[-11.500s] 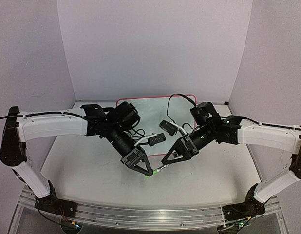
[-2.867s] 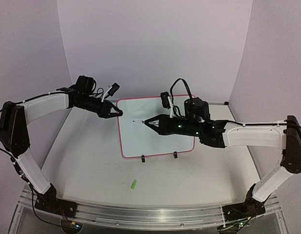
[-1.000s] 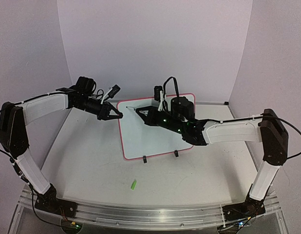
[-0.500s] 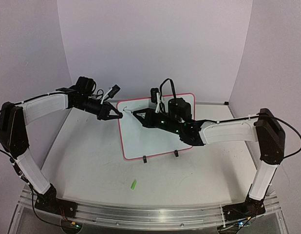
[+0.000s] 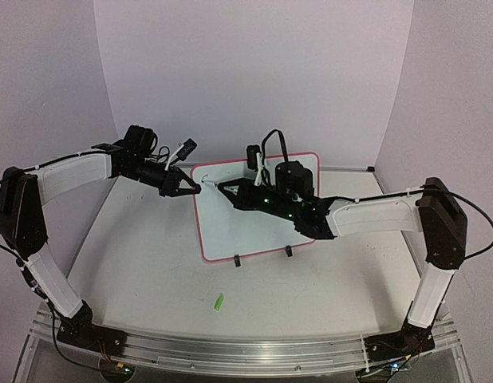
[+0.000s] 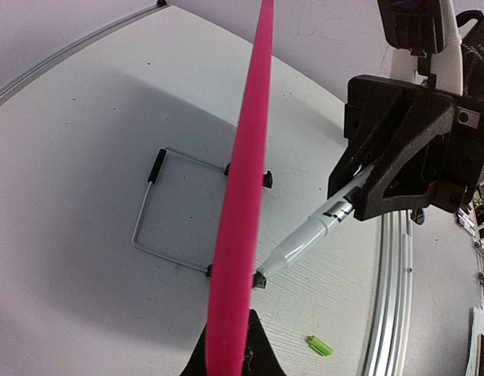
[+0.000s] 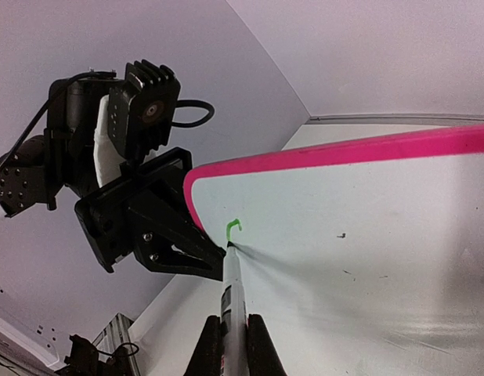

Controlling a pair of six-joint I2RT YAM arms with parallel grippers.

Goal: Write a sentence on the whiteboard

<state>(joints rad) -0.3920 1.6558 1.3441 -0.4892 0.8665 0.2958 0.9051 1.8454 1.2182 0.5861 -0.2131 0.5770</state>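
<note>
— Right, where does the board sit?

— I see the board standing on the table, towards the far side and about the middle. It is tipped back, with its two black feet on its near edge.

— And your left claw?

— My left claw is closed tight on the board's left rim, up by the far corner. In its own camera the pink rim runs edge-on straight down between the fingers.

— The right one?

— My right claw is clamped around the marker, with no gap between fingers and barrel. The arm reaches in from the right across the far part of the board. The marker's green tip touches the white face just beside the far left corner, close to the left claw's fingertips.

— Any writing?

— One small green hook, right at the tip of the marker. To the right of it I make out a few tiny dark specks on the face, too small to say what they are.

— The cap?

— The green cap lies on the table on the near side, a little left of the middle and well apart from the board.
</note>
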